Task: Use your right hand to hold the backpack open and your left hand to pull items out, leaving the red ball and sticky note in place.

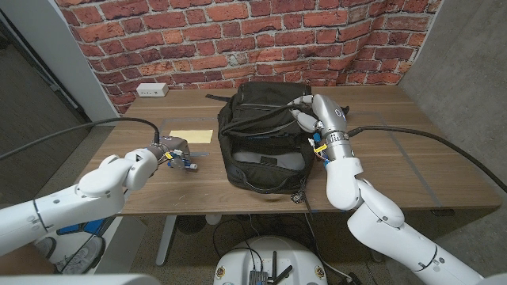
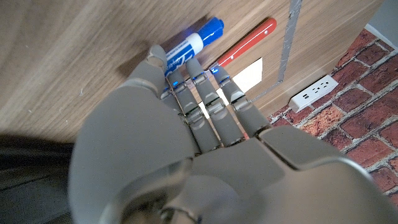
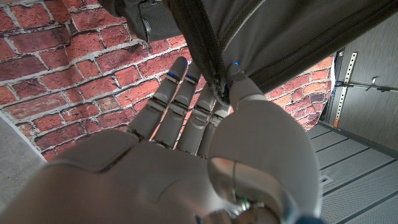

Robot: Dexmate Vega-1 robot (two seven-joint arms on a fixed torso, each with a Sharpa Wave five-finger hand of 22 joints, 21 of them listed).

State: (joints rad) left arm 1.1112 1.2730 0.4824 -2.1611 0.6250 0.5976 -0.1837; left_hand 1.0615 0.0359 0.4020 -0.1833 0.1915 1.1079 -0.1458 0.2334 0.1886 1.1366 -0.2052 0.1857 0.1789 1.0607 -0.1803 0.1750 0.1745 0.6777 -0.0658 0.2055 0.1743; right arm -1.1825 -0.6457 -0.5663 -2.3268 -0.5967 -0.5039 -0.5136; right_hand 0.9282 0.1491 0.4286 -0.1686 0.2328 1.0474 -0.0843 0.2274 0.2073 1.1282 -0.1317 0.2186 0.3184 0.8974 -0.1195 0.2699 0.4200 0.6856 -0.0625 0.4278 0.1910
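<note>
- The backpack (image 1: 265, 134) is sitting at table (image 1: 396, 158) centre, its main compartment gaping.
- The right hand (image 1: 305, 111) is grasping the opening's zipper edge (image 3: 208, 56).
- The left hand (image 1: 170, 152) is grasping a blue marker (image 2: 193, 42) beside a red-handled tool (image 2: 245, 42).
- A yellow sticky note (image 1: 192, 136) is lying just beyond.

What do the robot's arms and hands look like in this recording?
Both arms are glossy white rounded shells, each trailed by a black cable. The right arm has a silver metallic wrist section with a round marking. The left hand and right hand are light grey, with segmented fingers showing small blue lights.
</note>
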